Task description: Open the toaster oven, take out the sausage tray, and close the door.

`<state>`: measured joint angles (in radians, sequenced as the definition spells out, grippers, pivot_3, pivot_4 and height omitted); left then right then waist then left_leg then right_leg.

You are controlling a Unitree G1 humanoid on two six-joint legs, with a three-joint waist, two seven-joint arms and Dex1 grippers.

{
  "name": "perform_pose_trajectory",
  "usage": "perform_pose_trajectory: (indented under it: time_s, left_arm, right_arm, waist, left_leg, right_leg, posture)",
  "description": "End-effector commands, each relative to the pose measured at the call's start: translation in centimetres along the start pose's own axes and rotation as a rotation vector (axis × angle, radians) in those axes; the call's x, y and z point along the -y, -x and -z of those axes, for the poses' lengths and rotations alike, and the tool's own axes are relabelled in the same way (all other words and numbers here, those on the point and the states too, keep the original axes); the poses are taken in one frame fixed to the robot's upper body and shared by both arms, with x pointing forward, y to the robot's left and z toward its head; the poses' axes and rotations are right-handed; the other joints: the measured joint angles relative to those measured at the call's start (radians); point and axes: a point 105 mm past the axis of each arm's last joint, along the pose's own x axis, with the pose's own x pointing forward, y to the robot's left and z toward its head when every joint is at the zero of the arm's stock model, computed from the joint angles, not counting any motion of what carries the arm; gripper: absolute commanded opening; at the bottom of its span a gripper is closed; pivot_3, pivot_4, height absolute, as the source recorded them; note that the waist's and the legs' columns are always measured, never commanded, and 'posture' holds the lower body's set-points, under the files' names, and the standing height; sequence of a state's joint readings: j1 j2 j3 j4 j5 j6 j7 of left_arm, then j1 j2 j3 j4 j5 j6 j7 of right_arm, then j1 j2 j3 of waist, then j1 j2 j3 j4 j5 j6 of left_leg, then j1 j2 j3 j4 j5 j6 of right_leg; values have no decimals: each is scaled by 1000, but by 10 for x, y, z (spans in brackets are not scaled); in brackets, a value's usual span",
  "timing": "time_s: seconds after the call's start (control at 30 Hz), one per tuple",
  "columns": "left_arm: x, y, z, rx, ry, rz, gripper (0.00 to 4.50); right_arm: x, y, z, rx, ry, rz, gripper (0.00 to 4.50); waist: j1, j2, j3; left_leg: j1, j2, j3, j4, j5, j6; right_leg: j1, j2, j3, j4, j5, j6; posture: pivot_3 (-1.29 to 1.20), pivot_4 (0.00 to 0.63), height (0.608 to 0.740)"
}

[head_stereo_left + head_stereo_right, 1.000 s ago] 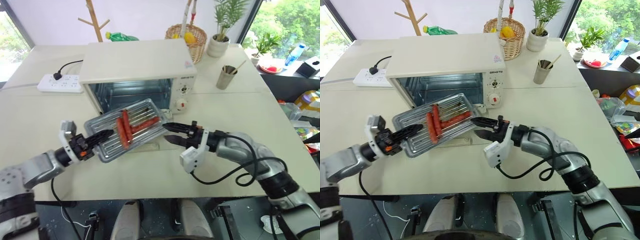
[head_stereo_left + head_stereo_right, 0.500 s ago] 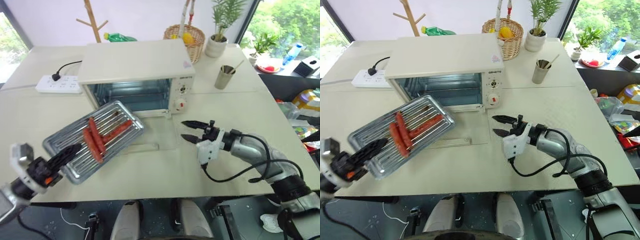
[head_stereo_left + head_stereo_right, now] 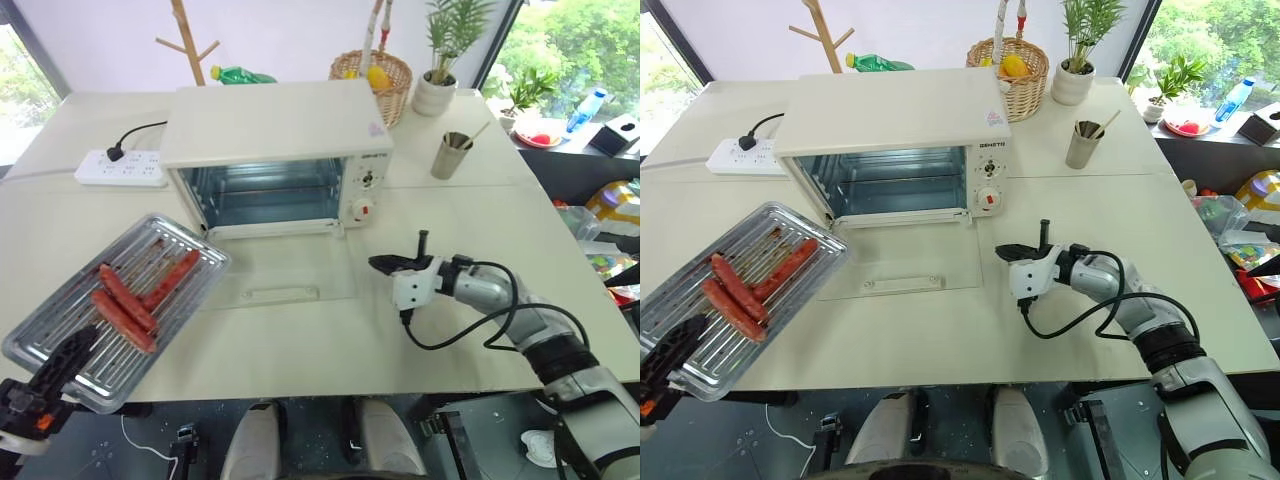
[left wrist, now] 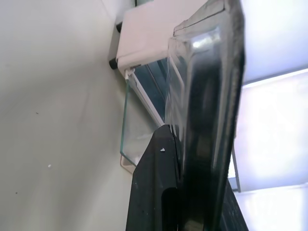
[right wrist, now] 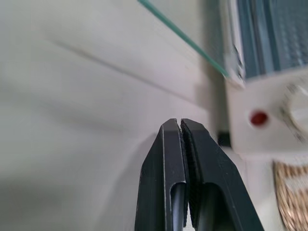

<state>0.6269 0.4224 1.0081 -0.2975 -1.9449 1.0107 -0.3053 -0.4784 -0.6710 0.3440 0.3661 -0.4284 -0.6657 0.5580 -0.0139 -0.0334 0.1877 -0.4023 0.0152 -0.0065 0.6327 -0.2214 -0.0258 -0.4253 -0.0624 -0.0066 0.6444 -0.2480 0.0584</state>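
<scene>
My left gripper [image 3: 62, 368] is clamped on the sausage tray [image 3: 115, 305], held out left of the toaster oven [image 3: 275, 150]. My right jaws [image 3: 385, 264] are closed, empty. Advice: keep the tray level while setting it on the surface. The left wrist view shows the tray edge-on; the head views show the door [image 3: 285, 279] lying open.

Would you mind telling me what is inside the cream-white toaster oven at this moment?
The cream-white toaster oven stands open, its clear glass door flat on the table. Through the opening, bare metal walls and side rails show, with no tray. The roof hides the chamber's top.
</scene>
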Motion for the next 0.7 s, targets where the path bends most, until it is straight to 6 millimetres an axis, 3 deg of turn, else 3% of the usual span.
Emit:
perform_pose_trajectory:
  time_s: [0.03,0.27,0.7]
  left_arm:
    - [11,11,-16,93,-40,32,0]
    - [10,15,-22,164,-46,24,0]
    - [-5,34,-51,308,-30,-34,0]
  right_arm:
    - [6,-6,-10,49,38,9,106]
    - [0,-12,-24,107,69,-13,106]
    - [7,-16,-40,169,104,-1,106]
  waist:
    - [0,0,0]
    - [1,-4,-2]
    - [1,-7,-4]
  left_leg:
    - [0,0,0,0,0,0]
    - [0,0,0,0,0,0]
    - [0,1,0,0,0,0]
  right_leg:
    - [0,0,0,0,0,0]
    - [0,0,0,0,0,0]
    - [0,0,0,0,0,0]
  posture:
    - [0,150,740]
    - [0,150,740]
    - [0,150,740]
